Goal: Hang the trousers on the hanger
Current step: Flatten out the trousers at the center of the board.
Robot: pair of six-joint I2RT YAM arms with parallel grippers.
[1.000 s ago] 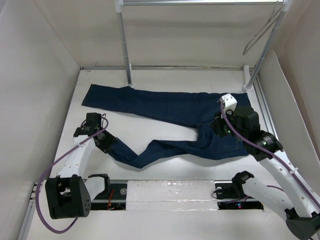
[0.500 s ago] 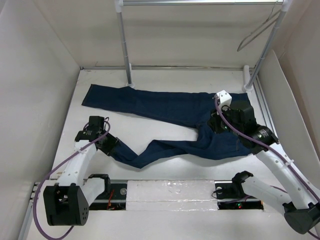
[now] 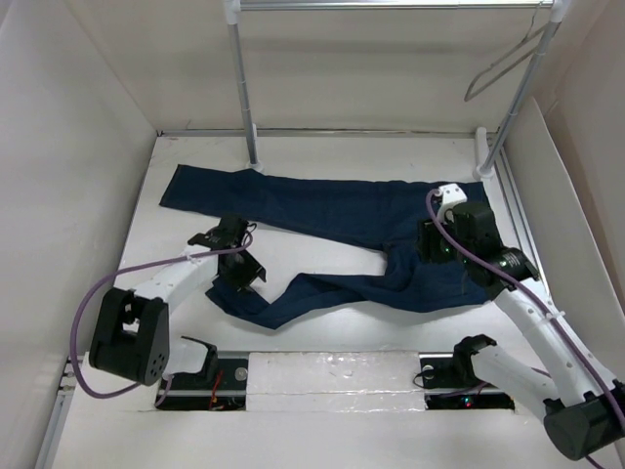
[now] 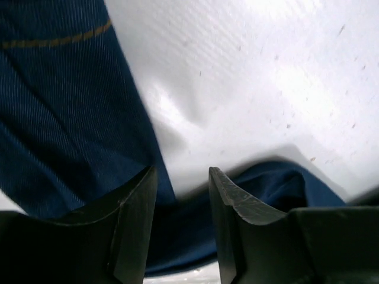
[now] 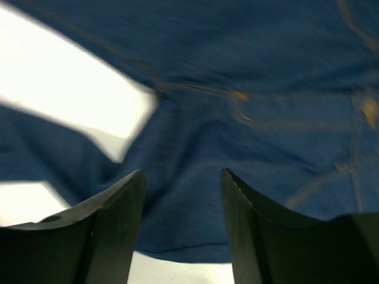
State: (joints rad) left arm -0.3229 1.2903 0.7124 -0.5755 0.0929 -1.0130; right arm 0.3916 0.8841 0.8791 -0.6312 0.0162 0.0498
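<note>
Soft, heavy trousers (image 3: 342, 210) lie limp below both spread, empty jaws — left gripper (image 4: 182, 177), right gripper (image 5: 183, 177) — best pinched at the waist.

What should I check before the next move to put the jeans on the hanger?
1. Jeans lie wholly on the table: ok.
2. Both legs straight: not ok, near leg is bent.
3. Left end effector open over the near leg: ok.
4. Right end effector open over the crotch: ok.
5. Hanger hangs on the rail, empty: ok.
</note>
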